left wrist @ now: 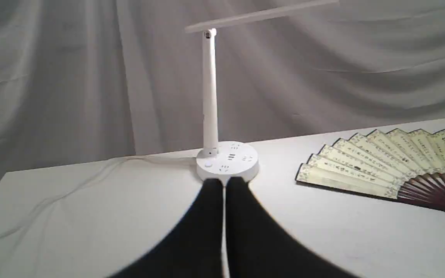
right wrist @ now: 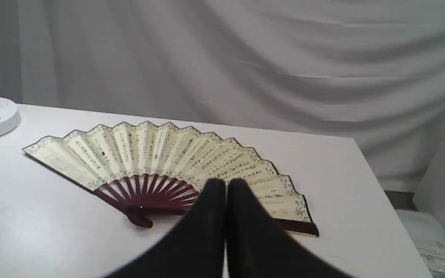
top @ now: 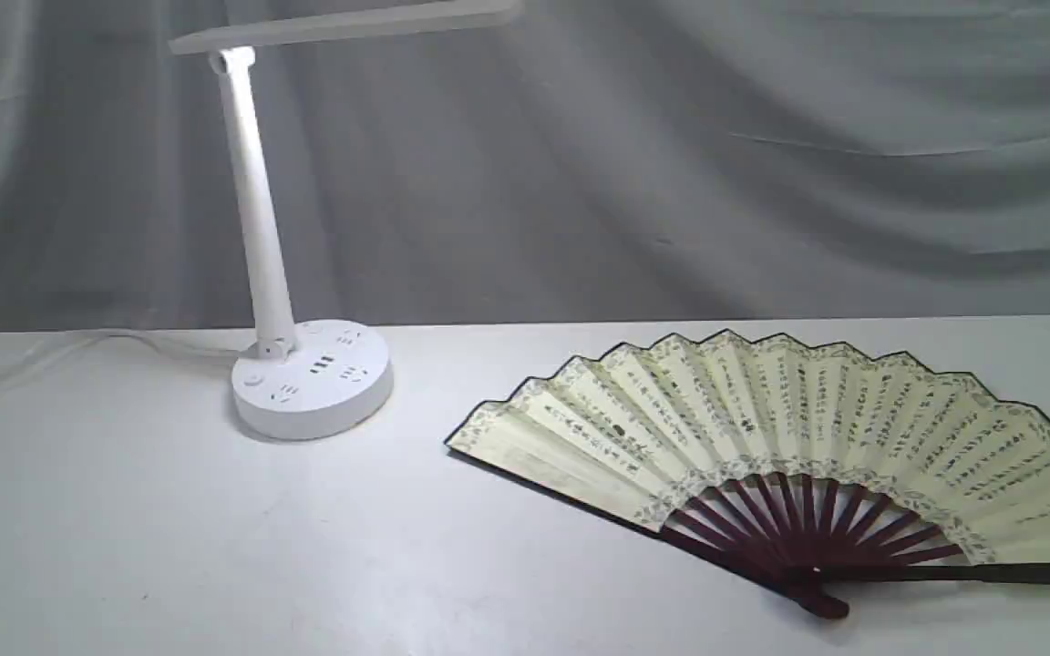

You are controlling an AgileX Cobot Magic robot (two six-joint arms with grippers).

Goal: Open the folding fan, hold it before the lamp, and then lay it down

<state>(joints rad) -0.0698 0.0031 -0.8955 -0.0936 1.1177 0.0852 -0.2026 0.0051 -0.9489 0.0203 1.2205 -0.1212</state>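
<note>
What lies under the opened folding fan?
The folding fan lies spread flat on the white table; bare tabletop shows between its maroon ribs. Anything beneath the paper leaf is covered.

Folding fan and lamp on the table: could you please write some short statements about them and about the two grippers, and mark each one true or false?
1. The folding fan lies spread open on the table. True.
2. The lamp stands on the fan. False: it stands on the table, apart from the fan.
3. The left gripper is shut and holds nothing. True.
4. The right gripper grips the fan. False: it is shut and empty, and the exterior view shows no gripper at the fan.
5. The fan's ribs are bright green. False: they are dark maroon.
</note>
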